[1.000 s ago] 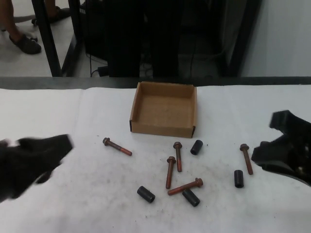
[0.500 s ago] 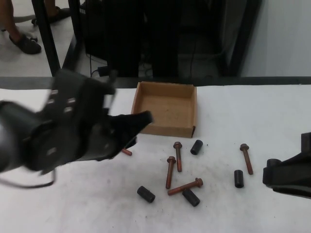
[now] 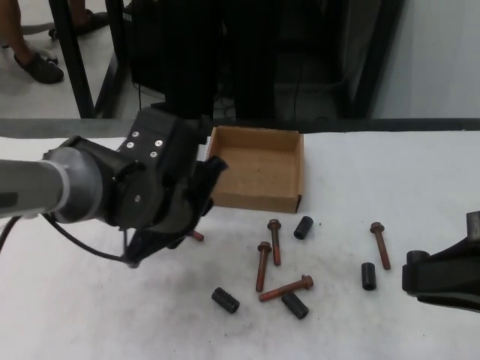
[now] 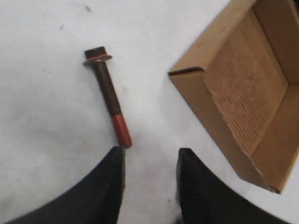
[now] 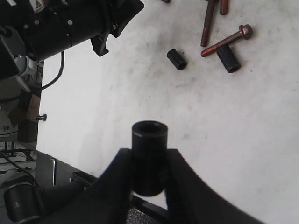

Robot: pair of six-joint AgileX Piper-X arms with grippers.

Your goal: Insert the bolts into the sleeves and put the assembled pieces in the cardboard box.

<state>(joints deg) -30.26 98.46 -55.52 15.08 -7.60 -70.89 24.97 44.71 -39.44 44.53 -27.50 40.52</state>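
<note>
your left gripper hovers empty, its fingers spread apart, just short of the bolt that lies flat beside the near left corner of the cardboard box. your right gripper is closed around a sleeve, well away from the box. the bolt looks stiff, smooth and likely to roll, so pinch it across the shank near mid-length, clear of the head.

The cardboard box is sitting at the far middle of the bench, three bolts and three sleeves lying scattered before it, a lone bolt lying left, another bolt and a sleeve lying right.
</note>
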